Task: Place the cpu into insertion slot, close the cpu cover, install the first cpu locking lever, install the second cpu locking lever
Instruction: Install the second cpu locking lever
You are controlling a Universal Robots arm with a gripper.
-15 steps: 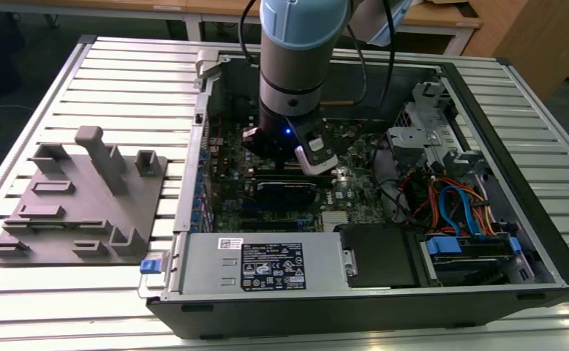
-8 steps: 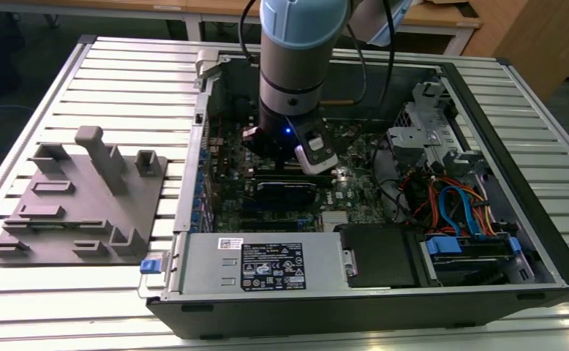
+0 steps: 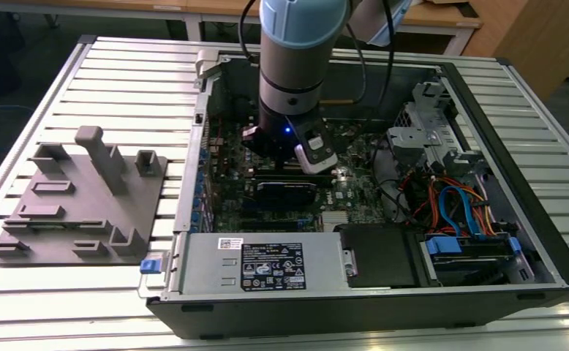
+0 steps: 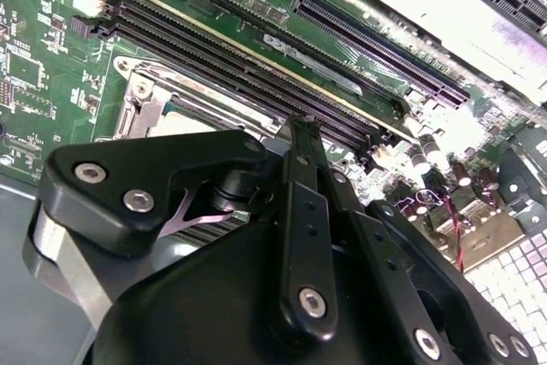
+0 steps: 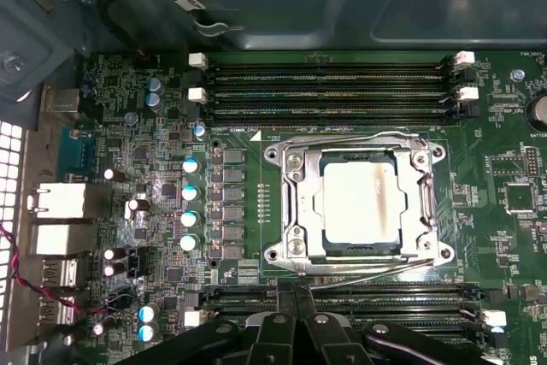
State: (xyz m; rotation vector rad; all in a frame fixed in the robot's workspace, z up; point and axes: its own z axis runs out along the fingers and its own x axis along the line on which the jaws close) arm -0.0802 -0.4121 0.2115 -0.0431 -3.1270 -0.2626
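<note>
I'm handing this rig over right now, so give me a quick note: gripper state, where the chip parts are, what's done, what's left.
Gripper: inside the open computer case, low over the board, next to the socket; nothing seen held, finger state unclear.
Chip: seated in the socket.
Cover: down flat, framing the chip.
Levers: the thin wire lever on the gripper's side slants out from the socket, not down; the other lies along the socket's far side, apparently down; whether it is hooked cannot be told.
Left: lock the lever on the gripper's side and confirm the other is locked.

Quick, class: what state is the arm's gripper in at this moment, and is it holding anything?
Black gripper: fingers together, shut, holding nothing visible; it sits beside the silvery metal cpu cover.
</note>
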